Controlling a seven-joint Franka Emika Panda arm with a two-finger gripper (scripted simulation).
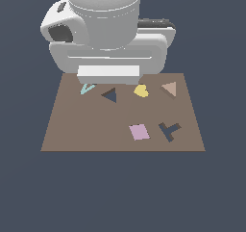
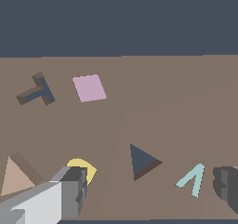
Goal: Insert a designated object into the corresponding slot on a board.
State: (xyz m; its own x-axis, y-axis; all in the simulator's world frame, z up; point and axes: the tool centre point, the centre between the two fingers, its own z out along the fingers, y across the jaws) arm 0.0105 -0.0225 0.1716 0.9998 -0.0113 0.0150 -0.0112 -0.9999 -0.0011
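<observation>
The tan triangle piece [image 1: 169, 88] lies flat on the brown board [image 1: 86, 130], toward the exterior view's right at the far edge; it also shows in the wrist view [image 2: 16, 176]. The dark navy triangular slot [image 1: 110, 95] is to its left, past the yellow heart [image 1: 141, 91]; the slot is also in the wrist view [image 2: 143, 161]. My gripper [image 1: 108, 77] hangs over the board's far edge, roughly above the slot and apart from the triangle. In the wrist view the gripper [image 2: 148, 190] is open and empty, with its fingers [image 2: 69, 190] spread wide on either side of the slot.
A pale cyan V-shaped piece [image 1: 87, 88] lies left of the slot. A pink square [image 1: 139, 132] and a dark T-shaped cut-out [image 1: 169, 130] are on the board's near half. The arm's white body [image 1: 105, 29] hides the far edge.
</observation>
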